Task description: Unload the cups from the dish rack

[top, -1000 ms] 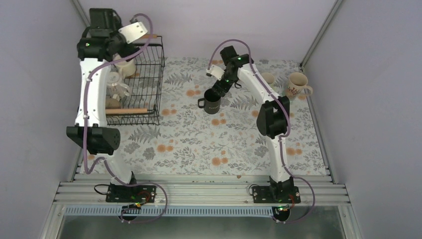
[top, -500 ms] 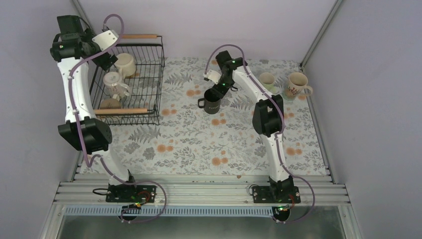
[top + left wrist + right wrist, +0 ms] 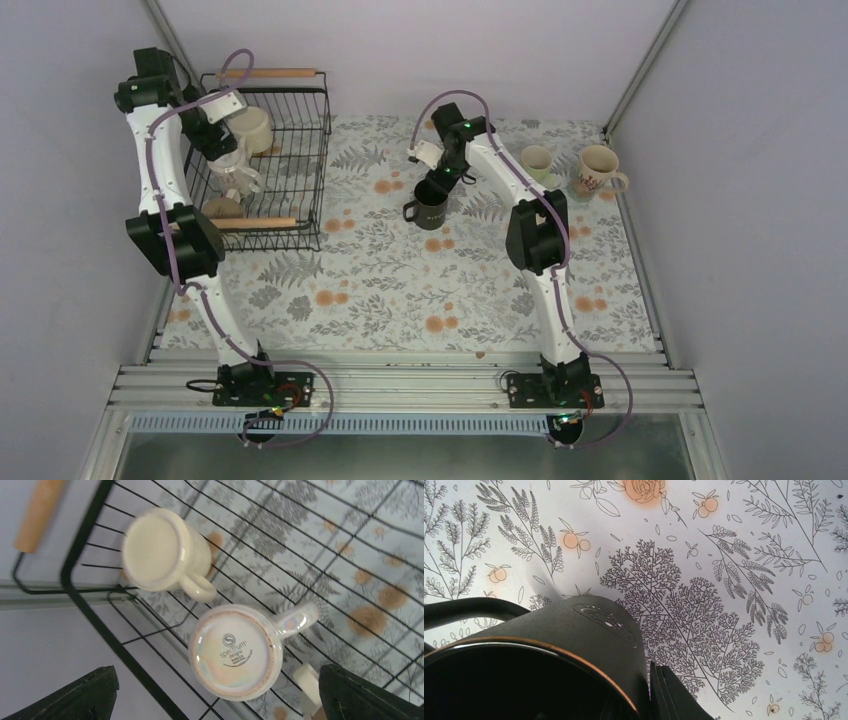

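Looking down on a tabletop [image 3: 400, 290] spread with white cloth printed in grey leaves and orange blossoms, boxed in by plain pale lilac walls, with metal posts in the far corners and a ribbed aluminium rail [image 3: 400, 385] along the near edge. At far left, close against the wall, a rectangular black wire dish rack [image 3: 305, 150] with two light wooden bar handles, its left side partly covered from above by the white left arm. Inside it, an upturned cream mug [image 3: 155, 550] in the far corner, just beside it an upturned pearly pale mug [image 3: 235, 652] with a stamped base, and by the near handle a third mug [image 3: 222, 208], too hidden to describe. Above the first two, the left gripper [image 3: 215, 685], fingers spread wide, touching neither. Near the tabletop's middle, an upright black mug [image 3: 430, 207], handle to the left, pinched at its rim by the fingers [image 3: 669, 695] of the right gripper [image 3: 438, 184]. At far right, well apart, a pale green mug [image 3: 537, 160] and a cream mug with red print [image 3: 598, 170], close together.
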{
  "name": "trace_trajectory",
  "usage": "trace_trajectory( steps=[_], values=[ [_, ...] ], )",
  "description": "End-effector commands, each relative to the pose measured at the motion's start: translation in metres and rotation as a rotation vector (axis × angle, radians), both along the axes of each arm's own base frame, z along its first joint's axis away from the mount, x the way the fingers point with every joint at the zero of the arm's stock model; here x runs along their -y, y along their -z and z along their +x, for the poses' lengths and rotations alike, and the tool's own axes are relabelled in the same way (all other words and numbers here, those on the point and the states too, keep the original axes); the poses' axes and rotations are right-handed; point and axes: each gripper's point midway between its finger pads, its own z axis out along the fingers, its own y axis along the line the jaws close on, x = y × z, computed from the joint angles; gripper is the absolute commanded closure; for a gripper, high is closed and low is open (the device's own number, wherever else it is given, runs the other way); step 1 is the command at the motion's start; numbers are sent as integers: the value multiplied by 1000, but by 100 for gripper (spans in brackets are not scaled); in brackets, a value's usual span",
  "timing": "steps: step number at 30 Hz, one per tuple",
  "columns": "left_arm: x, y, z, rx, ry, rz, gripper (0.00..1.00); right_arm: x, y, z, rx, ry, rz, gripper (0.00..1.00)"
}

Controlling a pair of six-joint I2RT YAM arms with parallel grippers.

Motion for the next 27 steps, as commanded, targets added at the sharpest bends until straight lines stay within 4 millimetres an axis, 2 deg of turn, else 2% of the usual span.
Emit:
trace_trajectory(
  steps=[1,6,8,12,18,27],
  values=[
    [-5,19,-12,-94,78,68,0,10,2,15,34,35,-23,88],
    [1,28,-8,-109,158,124,0,26,-7,27,68,74,-29,94],
    [6,40,-8,-147,184,167,0,31,-11,32,80,90,-21,96],
    [18,60,-2,-209,221,234,0,38,-15,41,103,117,-19,96],
    [35,73,3,-240,289,308,0,54,-16,56,139,156,-38,97],
    [15,108,2,-374,282,435,0,74,-33,83,231,200,-47,97]
  ],
)
